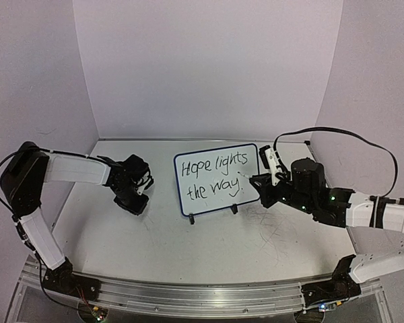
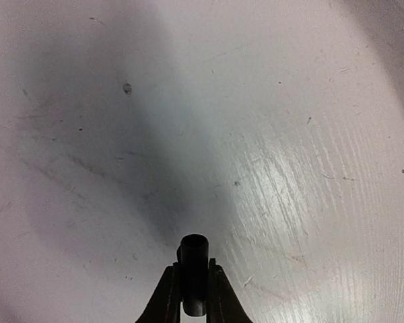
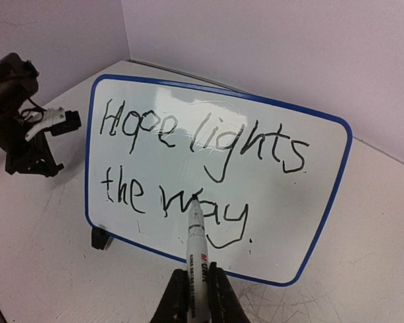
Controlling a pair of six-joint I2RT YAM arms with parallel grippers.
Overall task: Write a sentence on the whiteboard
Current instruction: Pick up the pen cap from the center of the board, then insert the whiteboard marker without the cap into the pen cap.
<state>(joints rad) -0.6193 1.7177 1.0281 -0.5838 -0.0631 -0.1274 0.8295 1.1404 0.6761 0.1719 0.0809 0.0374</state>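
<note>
I've got the right gripper [image 3: 196, 282] clamped on the marker [image 3: 196, 232], tip aimed at the whiteboard [image 1: 219, 178]. The whiteboard stands propped on its feet [image 1: 192, 217] mid-table [image 1: 188, 256], between the two arms. It reads "Hope lights the way." with the full stop in, so I judge the sentence done and the job now is getting the tip away cleanly.

From the wrist the tip sits right over "way", in among fresh ink. I want to draw straight back along the marker's own line, with no sideways slide, or I'll smear those letters. I also want no forward push, because that little stand could skid or tip.

The left gripper [image 2: 194, 286] is off to the whiteboard's left, apart from it. It is closed on a short dark tube, probably the marker's cap [image 2: 194, 252]. I only see its open end, so I won't swear to it.

Here is what I can't read.
- I can't tell whether the tip is touching the surface or just off it, since neither view gives me the gap.
- The marker's lower barrel is buried between the fingers.
- The support behind the whiteboard is out of sight.
- From the top view the left jaws are just a dark lump.
</note>
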